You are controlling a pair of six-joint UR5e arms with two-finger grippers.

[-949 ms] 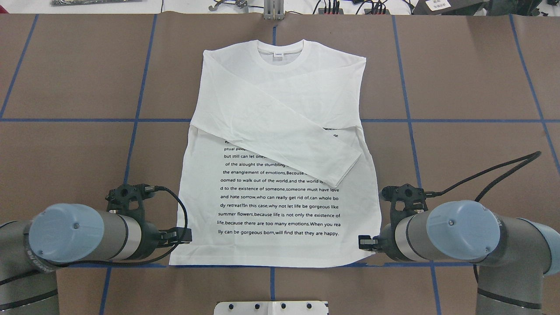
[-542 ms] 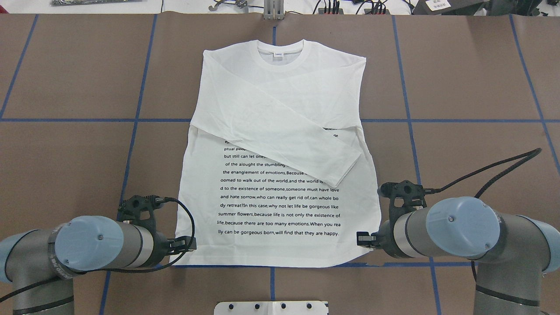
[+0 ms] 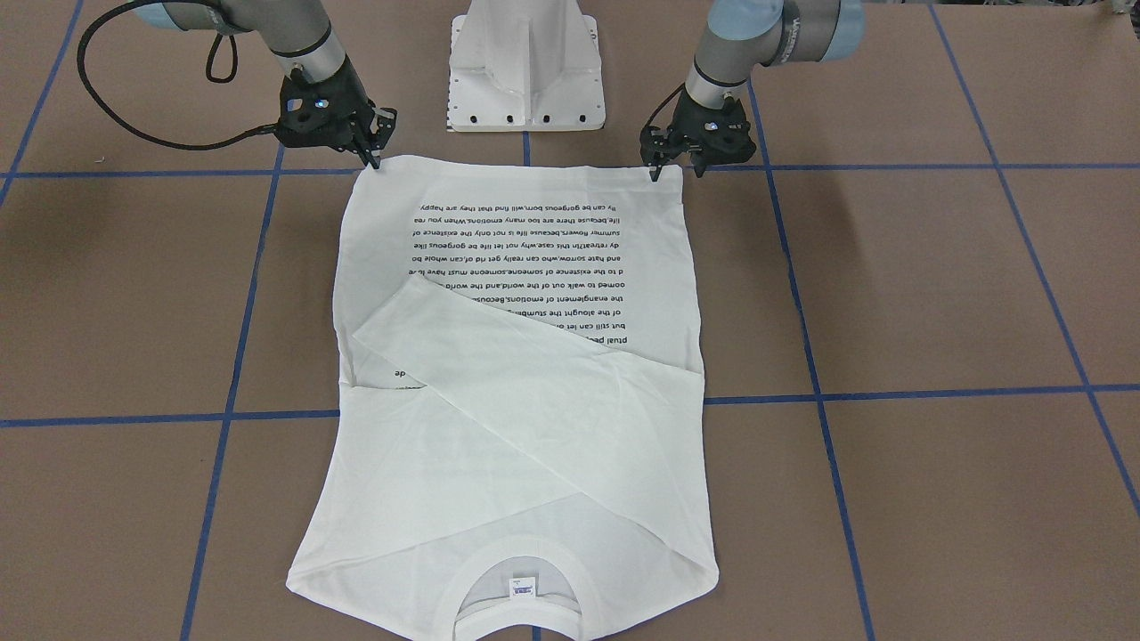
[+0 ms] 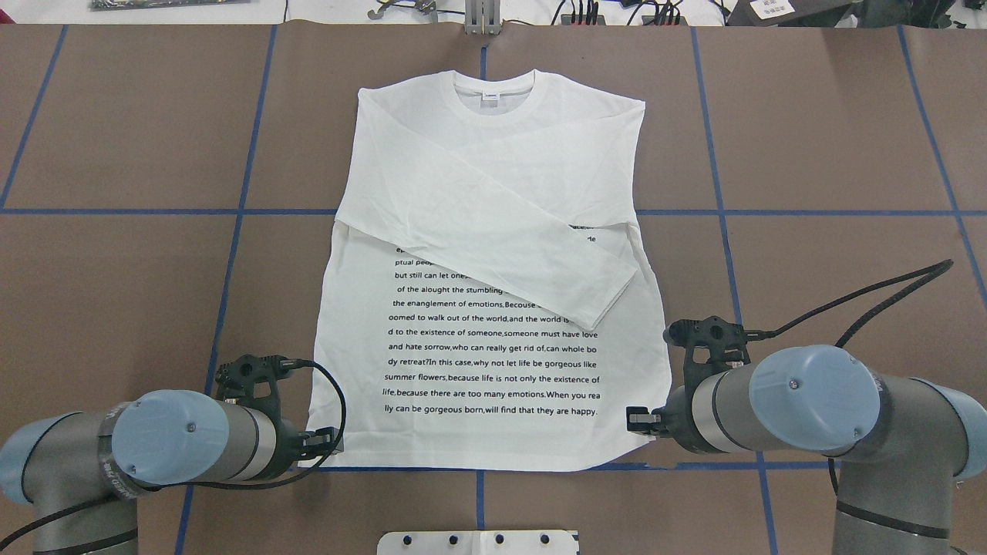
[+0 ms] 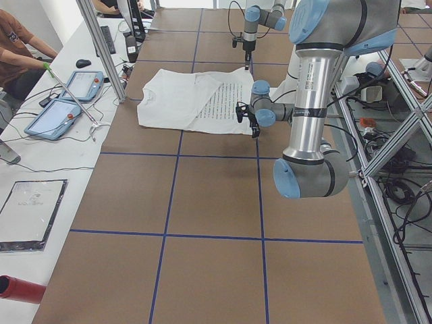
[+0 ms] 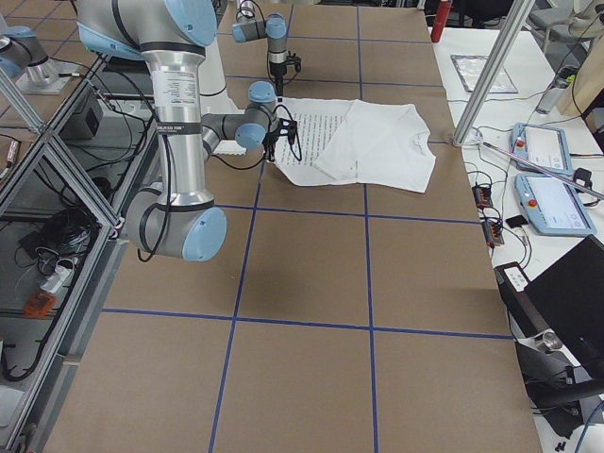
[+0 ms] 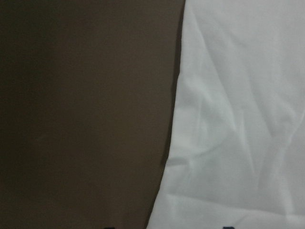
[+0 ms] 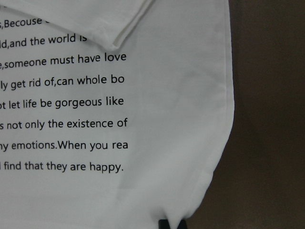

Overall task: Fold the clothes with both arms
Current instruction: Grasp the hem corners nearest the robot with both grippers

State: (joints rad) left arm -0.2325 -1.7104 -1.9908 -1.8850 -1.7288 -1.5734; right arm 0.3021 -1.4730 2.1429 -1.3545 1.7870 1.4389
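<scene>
The shirt (image 4: 493,193) lies flat on the tabletop (image 4: 810,139), printed side up. Its collar (image 4: 493,96) is at the far edge from the robot and its hem at the near edge. One sleeve (image 4: 540,254) is folded diagonally across the chest, with its cuff over the upper lines of the text block (image 4: 493,362).

The left gripper (image 4: 328,445) is at the hem corner on the robot's left, low over the tabletop. The left wrist view shows its jaws spread apart, with the shirt's side edge running between them; nothing is grasped.

The right gripper (image 4: 638,420) is at the opposite hem corner. In the right wrist view its fingertips (image 8: 164,224) are closed together on the hem, and the cloth puckers toward them: it is clenched on the shirt.

Both arms reach in from the near side, one at each lower corner.
</scene>
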